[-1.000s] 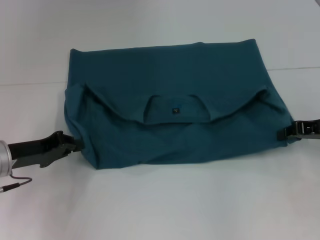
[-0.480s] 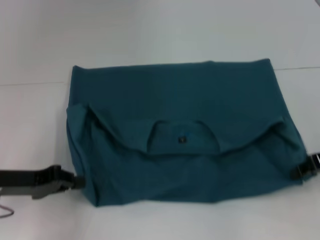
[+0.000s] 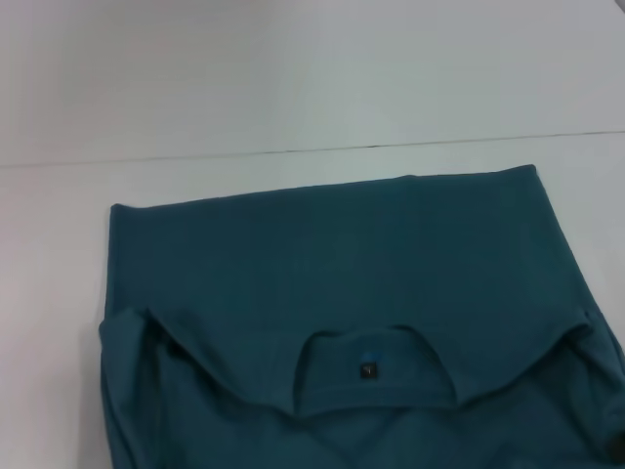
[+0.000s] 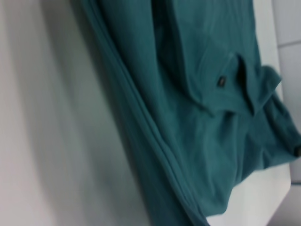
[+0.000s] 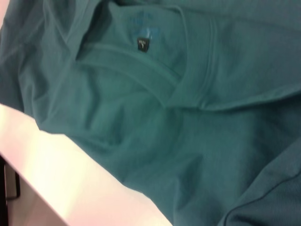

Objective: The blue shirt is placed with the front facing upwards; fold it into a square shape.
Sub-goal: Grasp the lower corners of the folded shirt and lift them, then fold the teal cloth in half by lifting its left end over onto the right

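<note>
The blue shirt [image 3: 332,293] lies folded on the white table [image 3: 293,88], its lower part cut off by the head view's bottom edge. Its round neck with the small dark label [image 3: 368,370] faces up near the bottom middle, under a curved fold. Both wrist views show the same cloth close up, with the label [image 4: 220,82] [image 5: 143,44] showing in each. A small dark tip that seems to be my right gripper [image 3: 615,445] shows at the shirt's right corner, and again in the left wrist view [image 4: 297,150]. My left gripper is out of view.
A thin seam line [image 3: 391,147] crosses the white table behind the shirt. In the right wrist view a strip of bare table [image 5: 56,165] runs along the shirt's edge, with a dark shape [image 5: 10,186] past it.
The shirt has slid down the head view, toward me, over both steps. The left gripper has moved out of view, and only a dark tip shows at the right corner.
</note>
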You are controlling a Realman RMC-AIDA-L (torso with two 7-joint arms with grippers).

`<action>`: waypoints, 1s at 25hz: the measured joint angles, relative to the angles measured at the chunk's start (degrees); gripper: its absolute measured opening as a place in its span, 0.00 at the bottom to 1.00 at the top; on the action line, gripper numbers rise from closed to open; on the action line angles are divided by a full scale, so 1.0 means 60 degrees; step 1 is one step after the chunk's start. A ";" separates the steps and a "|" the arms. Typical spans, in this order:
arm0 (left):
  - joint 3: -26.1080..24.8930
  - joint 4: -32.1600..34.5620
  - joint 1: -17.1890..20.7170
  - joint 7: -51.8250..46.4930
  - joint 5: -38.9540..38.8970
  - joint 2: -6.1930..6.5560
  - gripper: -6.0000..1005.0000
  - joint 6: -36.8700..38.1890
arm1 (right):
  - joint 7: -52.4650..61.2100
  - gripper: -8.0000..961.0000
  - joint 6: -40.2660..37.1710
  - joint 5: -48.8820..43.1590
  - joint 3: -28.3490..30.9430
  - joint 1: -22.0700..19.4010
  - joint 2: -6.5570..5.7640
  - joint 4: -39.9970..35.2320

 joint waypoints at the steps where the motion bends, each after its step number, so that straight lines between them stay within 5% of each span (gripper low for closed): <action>1: 0.0018 0.0027 0.0047 0.0032 0.0120 -0.0029 0.04 0.0069 | -0.0121 0.08 -0.0047 -0.0050 -0.0020 -0.0027 0.0000 0.0009; 12: -0.0005 -0.0413 -0.0134 0.0507 0.0153 -0.0113 0.04 0.0053 | -0.0578 0.08 -0.0038 0.0126 0.0127 -0.0062 0.0083 0.0026; 17: -0.0548 -0.0540 -0.0477 0.0605 -0.0487 0.0131 0.04 -0.0009 | -0.0557 0.08 0.0112 0.1361 0.0860 -0.0061 -0.0225 0.0032; 21: -0.1176 -0.0939 -0.1093 0.0369 -0.0575 0.0405 0.04 -0.0815 | 0.0330 0.08 0.1491 0.2131 0.1749 -0.0032 -0.0516 0.0076; 25: -0.1274 -0.1092 -0.1625 -0.0085 -0.0580 0.0528 0.04 -0.1870 | 0.0779 0.08 0.2389 0.2377 0.1944 -0.0061 -0.0545 0.0110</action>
